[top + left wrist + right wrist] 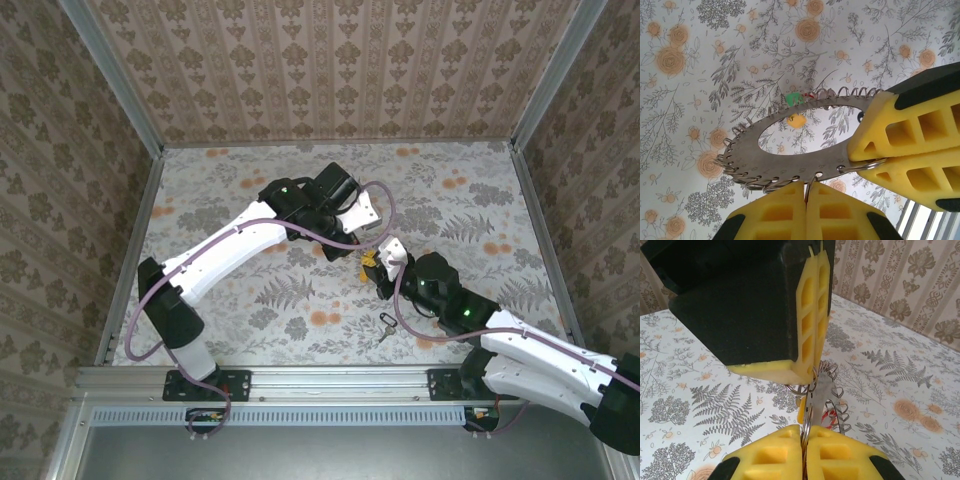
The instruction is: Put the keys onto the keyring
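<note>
A white tablecloth (470, 200) printed with grey ferns and orange blossoms covers the table. Beige damask-papered walls (330, 60) box it in, and an aluminium rail (330, 381) runs along the near edge. Over mid-cloth, the left gripper (805, 186) and right gripper (804, 432) both pinch the flat grey metal keyring (752, 152), which is fringed with wire loops. Small keys (794, 98) with green, red and yellow tags show beside it. One silver key (385, 326) lies loose on the cloth.

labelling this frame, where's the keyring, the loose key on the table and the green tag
keyring (747, 150), left wrist view, flat band left of its hole
loose key (385, 326), top view, middle of the key
green tag (794, 98), left wrist view, middle of the tag, above the keyring's top edge
</note>
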Robot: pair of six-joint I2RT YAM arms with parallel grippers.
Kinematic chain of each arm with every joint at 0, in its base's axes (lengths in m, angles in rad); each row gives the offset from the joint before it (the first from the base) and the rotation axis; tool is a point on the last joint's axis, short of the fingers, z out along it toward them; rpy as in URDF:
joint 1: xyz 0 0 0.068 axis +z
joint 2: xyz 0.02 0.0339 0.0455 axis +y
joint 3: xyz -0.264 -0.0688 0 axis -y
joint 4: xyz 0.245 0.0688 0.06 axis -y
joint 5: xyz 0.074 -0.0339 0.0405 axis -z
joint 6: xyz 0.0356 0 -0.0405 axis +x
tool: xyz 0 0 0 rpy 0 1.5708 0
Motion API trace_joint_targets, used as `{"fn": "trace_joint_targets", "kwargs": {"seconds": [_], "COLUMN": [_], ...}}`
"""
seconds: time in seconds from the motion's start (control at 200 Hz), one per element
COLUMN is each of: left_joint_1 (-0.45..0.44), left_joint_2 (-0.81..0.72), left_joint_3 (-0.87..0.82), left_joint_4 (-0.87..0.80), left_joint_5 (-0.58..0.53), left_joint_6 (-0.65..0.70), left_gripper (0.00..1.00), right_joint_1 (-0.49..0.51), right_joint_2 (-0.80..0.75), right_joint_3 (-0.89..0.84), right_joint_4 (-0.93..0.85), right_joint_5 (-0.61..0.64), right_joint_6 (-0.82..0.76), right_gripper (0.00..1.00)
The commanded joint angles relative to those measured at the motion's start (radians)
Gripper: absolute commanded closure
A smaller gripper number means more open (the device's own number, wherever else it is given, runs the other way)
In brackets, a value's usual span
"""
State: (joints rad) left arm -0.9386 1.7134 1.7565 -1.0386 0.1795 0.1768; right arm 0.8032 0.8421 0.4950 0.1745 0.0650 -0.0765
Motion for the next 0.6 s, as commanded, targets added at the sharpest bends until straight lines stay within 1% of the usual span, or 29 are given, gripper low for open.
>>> {"fn": "trace_joint_targets", "kwargs": {"seconds": [0.0, 0.19, 0.375, 0.595], "left_joint_1": [0.019, 0.021, 0.042, 0.056], "left_joint_2": [0.031, 0.025, -0.01, -0.066], "left_joint_3": [0.019, -0.001, -0.057, -0.135], "left_joint_4": [-0.038, 0.007, 0.114, 0.245], "left_joint_5": [-0.135, -0.125, -0.067, -0.048], "left_joint_6": [-0.033, -0.063, -0.124, -0.185], "left_gripper": [1.0, 1.0, 1.0, 1.0], "right_joint_1": [0.025, 0.038, 0.045, 0.048], "right_joint_2": [-0.037, -0.022, -0.022, -0.023], "right_joint_3": [0.014, 0.019, 0.016, 0.011], "right_joint_4": [0.107, 0.11, 0.111, 0.121], "right_joint_5": [-0.027, -0.027, -0.028, -0.028], "right_joint_6": [-0.021, -0.02, -0.022, -0.02], "right_gripper": [1.0, 1.0, 1.0, 1.0]}}
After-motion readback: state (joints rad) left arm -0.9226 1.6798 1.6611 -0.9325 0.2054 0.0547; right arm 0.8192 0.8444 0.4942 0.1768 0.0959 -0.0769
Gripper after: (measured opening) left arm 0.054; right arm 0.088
